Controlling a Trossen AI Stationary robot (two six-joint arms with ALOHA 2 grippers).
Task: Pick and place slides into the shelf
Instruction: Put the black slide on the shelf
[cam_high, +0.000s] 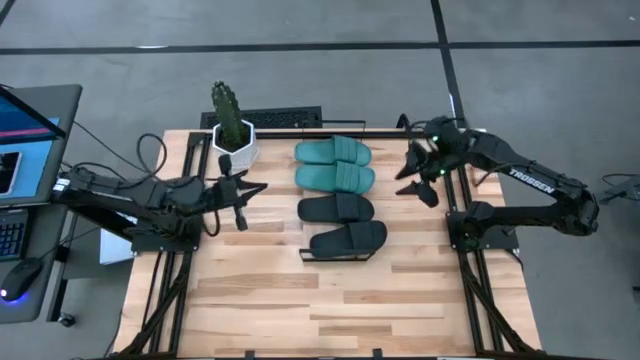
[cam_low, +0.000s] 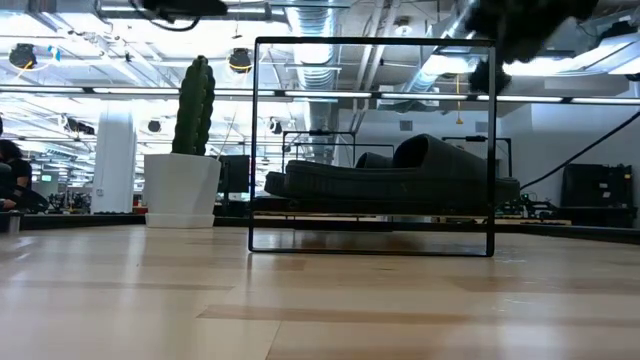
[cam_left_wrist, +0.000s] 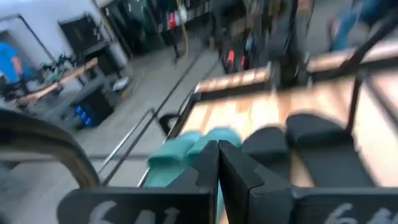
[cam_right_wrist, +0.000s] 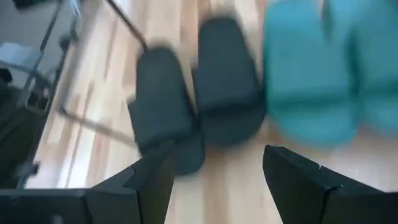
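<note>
**Q:** Nearest the overhead camera, what fills the lower part of the picture?

**A:** Bare planks of the wooden table (cam_high: 330, 310), with nothing on them. Moving up the picture, four slides lie in a column at centre frame inside the thin black wire frame of the shelf (cam_high: 345, 125). Lowest is a black slide (cam_high: 347, 240), above it a second black slide (cam_high: 336, 208), then a teal slide (cam_high: 335, 178), then another teal slide (cam_high: 333, 152) farthest up. Each lies with its long axis running left to right across the picture.

**Q:** Where are the grippers relative to that column?

**A:** The left gripper (cam_high: 240, 190) sits left of centre, level with the gap between the lower teal and upper black slide, its fingers pressed together on nothing. The right gripper (cam_high: 418, 178) sits right of centre, level with the lower teal slide, fingers spread wide and holding nothing. Its own wrist view looks down on both black slides between the spread fingers, with the teal pair beside them.

**Q:** Which arm looks better placed?

**A:** My judgement is the right one: it is nearer the column and already spread. All four slides seem to be on the shelf, so little may remain.

**Q:** Anything farther up?

**A:** A cactus in a white pot (cam_high: 233, 128) stands at the upper left of the table.
</note>
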